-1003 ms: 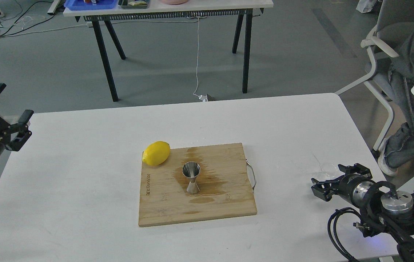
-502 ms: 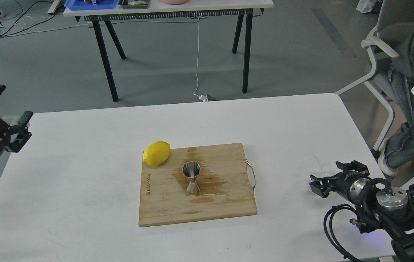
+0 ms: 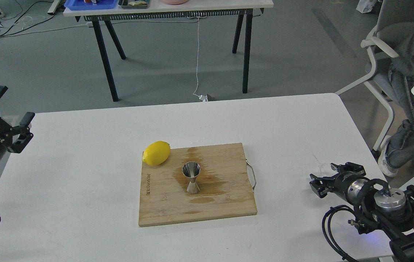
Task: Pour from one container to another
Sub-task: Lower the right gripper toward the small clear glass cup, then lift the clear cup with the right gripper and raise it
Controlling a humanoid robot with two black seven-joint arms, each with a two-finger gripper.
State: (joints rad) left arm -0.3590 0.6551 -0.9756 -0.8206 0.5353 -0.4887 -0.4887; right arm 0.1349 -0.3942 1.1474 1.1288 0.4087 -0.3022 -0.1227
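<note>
The steel hourglass jigger (image 3: 191, 177) stands upright on the wet middle of the wooden cutting board (image 3: 225, 207). The clear glass cup (image 3: 323, 167) sits on the white table at the far right, and only a faint part of its rim shows. My right gripper (image 3: 330, 175) is at the cup, its dark fingers spread to either side of it; I cannot tell if they touch it. My left gripper (image 3: 12, 105) hovers open over the table's far left edge, holding nothing.
A yellow lemon (image 3: 156, 153) rests on the board's back left corner. The board has a metal handle (image 3: 252, 176) on its right side. A seated person and a chair (image 3: 403, 72) are beyond the table's right edge, and a second table (image 3: 167, 9) stands behind.
My right gripper has drawn in over the glass cup, hiding most of it. The left gripper has shifted only slightly.
</note>
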